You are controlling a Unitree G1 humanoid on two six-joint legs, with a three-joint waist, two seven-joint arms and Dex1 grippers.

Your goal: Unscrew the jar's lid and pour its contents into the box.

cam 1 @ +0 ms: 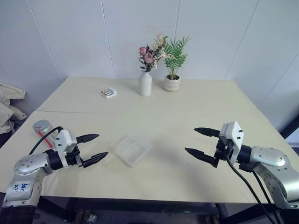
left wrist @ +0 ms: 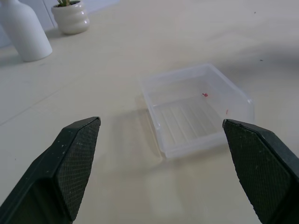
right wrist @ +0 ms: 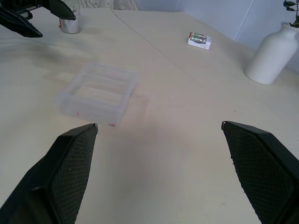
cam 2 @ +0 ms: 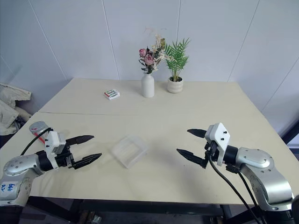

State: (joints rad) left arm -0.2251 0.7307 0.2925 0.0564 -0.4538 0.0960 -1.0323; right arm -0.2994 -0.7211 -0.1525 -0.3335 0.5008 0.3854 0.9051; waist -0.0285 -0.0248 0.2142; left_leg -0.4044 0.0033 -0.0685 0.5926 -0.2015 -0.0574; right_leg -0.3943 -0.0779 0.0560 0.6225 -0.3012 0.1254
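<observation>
While untouched: one jar point(cam 1: 43, 128) (one box point(cam 1: 132, 149))

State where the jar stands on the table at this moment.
In the left eye view the jar stands near the table's left edge, just behind the left gripper, with the box further right.

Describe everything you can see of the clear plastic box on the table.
The box is a shallow square tray of clear, slightly frosted plastic with a ribbed floor and low walls. It sits open side up, turned cornerwise, flat on the cream table between the two grippers. Nothing touches it. A tiny red speck shows inside; otherwise it looks empty.
</observation>
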